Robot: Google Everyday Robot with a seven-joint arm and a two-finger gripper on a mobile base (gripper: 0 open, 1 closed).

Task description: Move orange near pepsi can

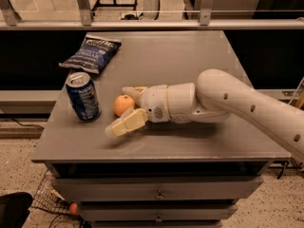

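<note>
Camera view, risks first. Leftmost, a flat dark blue crinkled chip bag [91, 53] is lying toward the back, out of play. A dark blue cylindrical pepsi can with a silver top [83, 96] is standing upright near the left edge. A small round matte-skinned orange [123, 105] is sitting just beside the can, with a small gap showing between them. The cream two-finger gripper [118, 110] is lying low with its jaws spread. The orange is resting between them, not pinched.

Judgement: the orange is looking placed already, so the danger is sitting in the exit.
- The lower finger [124, 123] is pointing toward the can's base, so any leftward drift is risking a tipped can.
- A finger dragging across the fruit is likely sending it rolling, though the lower finger is blocking its path to the front edge.

The bulky white arm [247, 103] is reaching in from the right.

Surface: a flat, smooth grey table [190, 56] is carrying everything, with grey drawers [156, 191] below.

Room: at lower left, a small reddish-orange ball [72, 208] is lying by a wire basket [47, 201] on a speckled floor [19, 170]. A metal railing [156, 25] is running behind.
</note>
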